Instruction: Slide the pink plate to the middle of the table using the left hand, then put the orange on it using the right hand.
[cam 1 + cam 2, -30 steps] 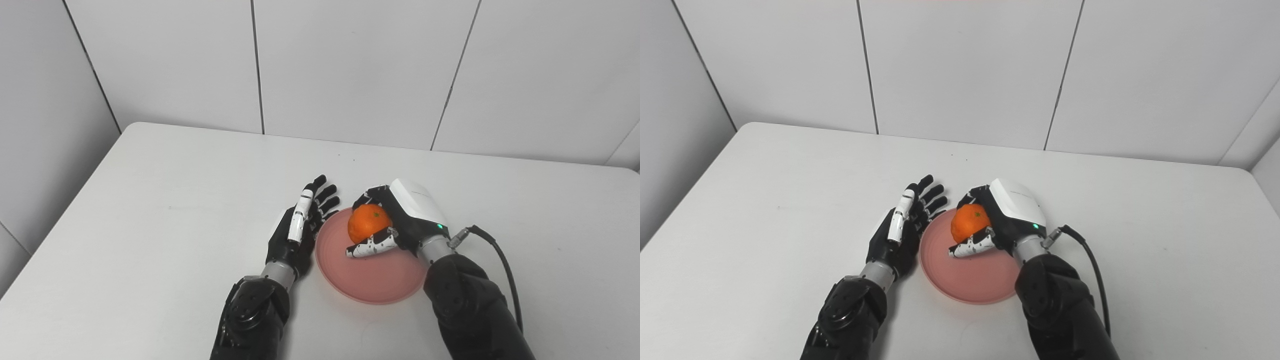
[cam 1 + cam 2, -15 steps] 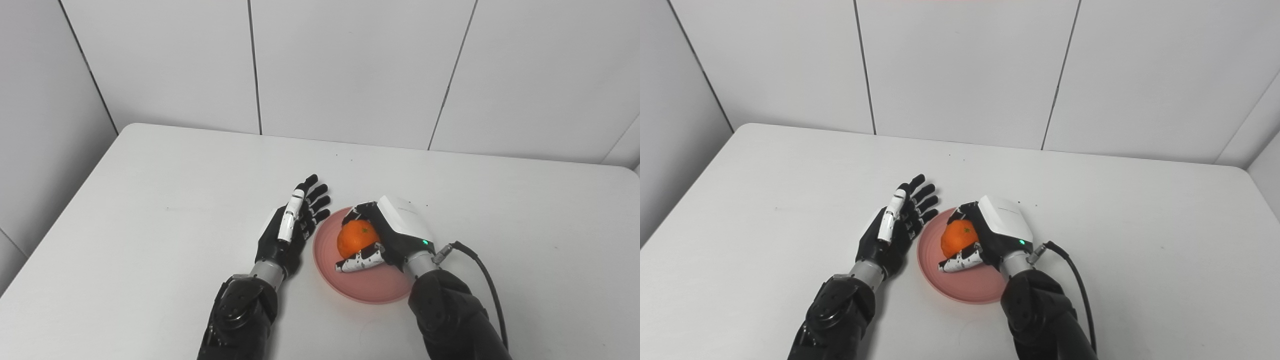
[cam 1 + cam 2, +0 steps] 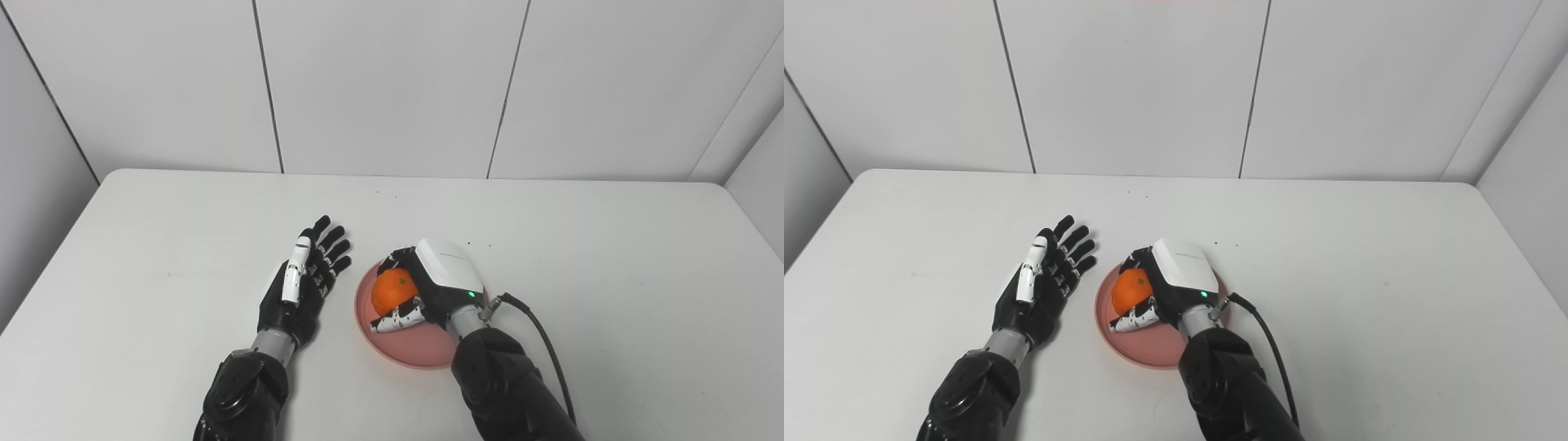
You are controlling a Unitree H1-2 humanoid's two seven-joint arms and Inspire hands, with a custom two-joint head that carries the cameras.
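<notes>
The right hand (image 3: 429, 288) is still closed around the orange (image 3: 392, 291), now lower over the pink plate (image 3: 422, 349) near the middle of the white table (image 3: 612, 294); whether the fruit touches it is unclear. The left hand (image 3: 300, 285), fingers spread, has drawn away from the plate's rim and lies beside it

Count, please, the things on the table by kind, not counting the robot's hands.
Plate: 1, the pink plate
Fruit: 1, the orange, held over the plate by the right hand
Total: 2
</notes>
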